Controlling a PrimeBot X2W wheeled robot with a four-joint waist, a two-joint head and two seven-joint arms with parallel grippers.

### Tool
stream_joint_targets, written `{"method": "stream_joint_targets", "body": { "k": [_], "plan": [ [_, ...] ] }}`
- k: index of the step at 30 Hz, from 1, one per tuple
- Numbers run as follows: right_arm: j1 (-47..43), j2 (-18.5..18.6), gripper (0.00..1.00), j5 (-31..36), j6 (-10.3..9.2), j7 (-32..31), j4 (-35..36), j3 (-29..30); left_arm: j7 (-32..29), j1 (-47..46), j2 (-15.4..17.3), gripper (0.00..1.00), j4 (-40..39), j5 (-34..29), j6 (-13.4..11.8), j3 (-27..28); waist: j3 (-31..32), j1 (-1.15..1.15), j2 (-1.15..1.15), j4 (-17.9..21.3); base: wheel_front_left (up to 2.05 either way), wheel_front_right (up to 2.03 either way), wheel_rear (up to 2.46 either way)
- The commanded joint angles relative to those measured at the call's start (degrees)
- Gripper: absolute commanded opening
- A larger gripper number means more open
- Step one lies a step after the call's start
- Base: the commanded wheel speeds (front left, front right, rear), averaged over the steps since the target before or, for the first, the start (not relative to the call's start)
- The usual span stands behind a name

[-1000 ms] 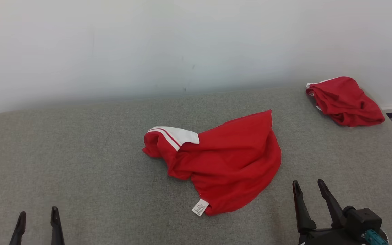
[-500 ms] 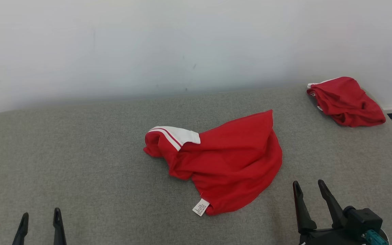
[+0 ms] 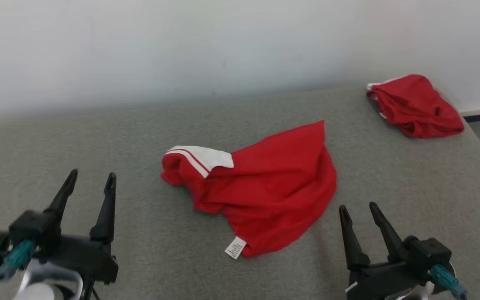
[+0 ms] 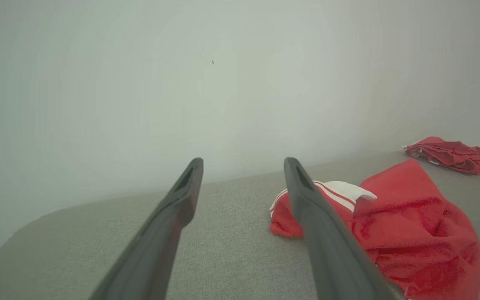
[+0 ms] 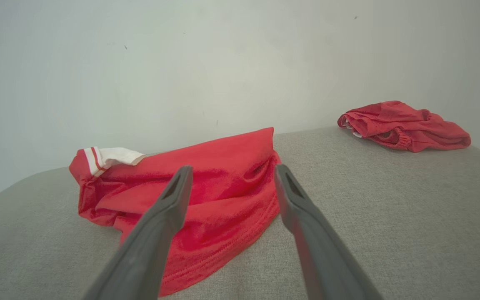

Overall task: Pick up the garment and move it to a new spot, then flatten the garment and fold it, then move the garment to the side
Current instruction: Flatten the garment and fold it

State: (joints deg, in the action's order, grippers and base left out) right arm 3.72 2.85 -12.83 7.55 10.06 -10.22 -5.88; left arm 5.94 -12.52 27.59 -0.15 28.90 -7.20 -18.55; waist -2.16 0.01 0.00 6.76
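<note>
While looking down from the head, can make out the red garment (image 3: 265, 187) lying crumpled near the middle of a grey cushion (image 3: 98, 137), not yet flattened or folded. Carries a white band (image 3: 200, 157) with a red stripe, turned over at its left end, and a small white label (image 3: 234, 250) sticking out at the near edge. Rests on the cushion alone, apart from both grippers.

Lower left in the head view: the left gripper (image 3: 92, 175), with fingers spread wide and nothing between them, tips over bare cushion well to the left of the garment. Seen from the left wrist, aims toward the pale wall (image 4: 140, 83), with one finger (image 4: 319, 225) crossing in front of the red cloth; judging by the head view, clear of it.

Lower right in the head view: the right gripper (image 3: 357, 207), likewise wide open and empty, tips near the garment's right-hand near edge without touching it. Seen from the right wrist, frames the garment's near hem between its two fingers. Cannot tell how high above the cushion.

Far right corner of the cushion, by the wall: a second red heap (image 3: 415, 106) of bunched cloth, well apart from the garment and from both grippers.
</note>
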Motion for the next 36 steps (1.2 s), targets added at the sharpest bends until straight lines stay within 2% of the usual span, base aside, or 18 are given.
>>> {"method": "stream_joint_targets", "body": {
  "k": [1,4,11,28,29,30,36],
  "plan": [
    [1.05,0.04,1.0,-0.6,-0.14,0.62,-0.54,-0.59,-0.96,-2.37,0.28,1.0,1.2,0.31,1.13,-0.79,-2.84,-0.01,0.0,3.22,0.0,0.0,0.0],
    [3.23,0.03,1.0,-2.28,-0.14,1.88,-2.08,-2.29,-3.33,-6.41,0.66,1.0,4.77,-0.68,2.77,-2.36,-4.84,-0.01,0.0,6.16,0.0,0.0,0.0],
    [6.2,0.02,1.0,-6.14,-0.14,4.41,-6.25,-5.04,-4.29,-10.44,-2.66,1.0,12.44,-2.84,3.52,-6.53,-8.27,-0.01,0.0,11.03,0.0,0.0,0.0],
    [6.64,0.04,1.0,-5.83,-0.14,5.2,-8.11,-5.51,1.36,-18.38,-7.72,1.0,31.33,-7.42,4.04,-11.72,-8.34,-0.01,0.0,12.64,0.0,0.0,0.0],
    [6.41,0.03,1.0,-5.77,-0.14,5.19,-8.02,-5.47,2.73,-19.06,-8.05,0.31,32.59,-7.24,3.77,-11.42,-8.16,-0.01,0.0,12.7,0.0,0.0,0.0],
    [6.26,0.02,1.0,-5.71,-0.14,5.18,-7.98,-5.39,3.32,-19.31,-8.43,0.0,33.09,-6.74,3.94,-11.15,-7.99,-0.01,0.0,12.68,0.0,0.0,0.0],
    [4.65,0.02,1.0,-4.83,-0.14,5.18,-7.79,-4.3,6.81,-17.63,-9.61,0.0,32.48,-5.75,3.22,-9.97,-6.47,-0.01,0.0,10.26,0.0,0.0,0.0]
  ]
}}
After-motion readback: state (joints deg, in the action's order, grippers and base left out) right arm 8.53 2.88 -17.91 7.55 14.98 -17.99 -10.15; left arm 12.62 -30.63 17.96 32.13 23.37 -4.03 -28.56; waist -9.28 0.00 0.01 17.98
